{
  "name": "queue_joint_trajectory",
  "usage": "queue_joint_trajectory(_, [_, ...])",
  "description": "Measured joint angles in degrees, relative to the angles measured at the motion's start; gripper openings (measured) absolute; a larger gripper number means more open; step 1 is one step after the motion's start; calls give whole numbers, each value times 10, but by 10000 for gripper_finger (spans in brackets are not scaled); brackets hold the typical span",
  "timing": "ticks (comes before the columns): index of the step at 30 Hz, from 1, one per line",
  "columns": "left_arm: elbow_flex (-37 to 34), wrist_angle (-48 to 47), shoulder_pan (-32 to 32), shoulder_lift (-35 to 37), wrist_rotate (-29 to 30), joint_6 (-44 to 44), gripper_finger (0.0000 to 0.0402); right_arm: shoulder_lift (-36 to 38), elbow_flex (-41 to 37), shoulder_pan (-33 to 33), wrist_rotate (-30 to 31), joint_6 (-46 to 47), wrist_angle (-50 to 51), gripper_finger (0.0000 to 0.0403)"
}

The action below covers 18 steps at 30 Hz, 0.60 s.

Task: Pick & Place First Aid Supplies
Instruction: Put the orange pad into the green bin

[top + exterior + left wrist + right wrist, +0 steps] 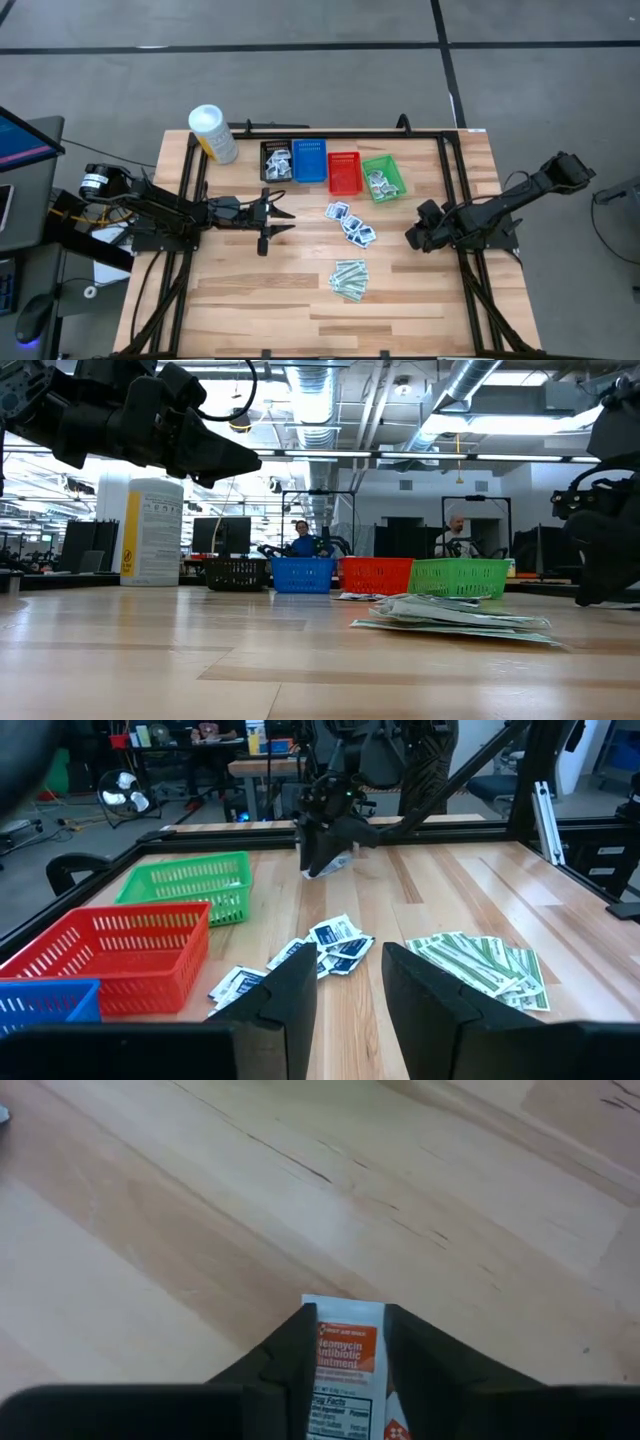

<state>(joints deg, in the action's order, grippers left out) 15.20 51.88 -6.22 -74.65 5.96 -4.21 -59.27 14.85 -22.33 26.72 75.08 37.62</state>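
Between the right fingers [300, 1350] sits an orange-printed packet [345, 1355].

Orange-printed white packet [345, 1365] between tool fingers

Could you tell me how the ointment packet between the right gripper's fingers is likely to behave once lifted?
The ointment packet looks thin and flat, so probably light and somewhat floppy. The right gripper has only part of it between its still open fingers, so its glossy printed face might slip or droop.
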Motion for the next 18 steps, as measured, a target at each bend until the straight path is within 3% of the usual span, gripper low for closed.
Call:
queue_joint_trajectory(5, [0,1,0,0,0,0,116,0,0,0,0,-1,3,71])
queue_joint_trajectory(18, [0,1,0,0,0,0,116,0,-1,0,4,-5,8,11])
